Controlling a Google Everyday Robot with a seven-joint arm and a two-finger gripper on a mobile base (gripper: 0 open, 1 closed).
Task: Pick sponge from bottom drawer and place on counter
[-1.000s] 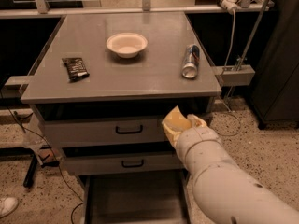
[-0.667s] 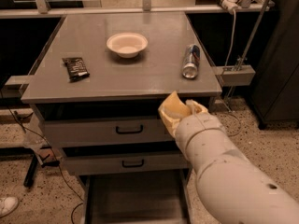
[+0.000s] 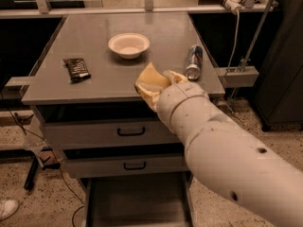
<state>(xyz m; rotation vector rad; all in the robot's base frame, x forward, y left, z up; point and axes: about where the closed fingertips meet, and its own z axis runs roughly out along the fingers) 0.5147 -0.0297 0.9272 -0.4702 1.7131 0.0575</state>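
Note:
The yellow-tan sponge (image 3: 150,83) hangs in my gripper (image 3: 161,86), which is shut on it. My white arm reaches in from the lower right and hides most of the gripper. The sponge is held just above the front edge of the grey counter (image 3: 94,37), right of centre. The bottom drawer (image 3: 137,202) stands pulled open below, and the part of its grey floor that shows is bare.
On the counter are a white bowl (image 3: 129,45) at the middle back, a dark snack packet (image 3: 76,69) at the left and a metal can (image 3: 193,62) lying at the right. Two shut drawers with black handles (image 3: 131,132) sit under the counter.
My arm has risen and moved forward with the sponge, from in front of the top drawer up to the counter's front edge.

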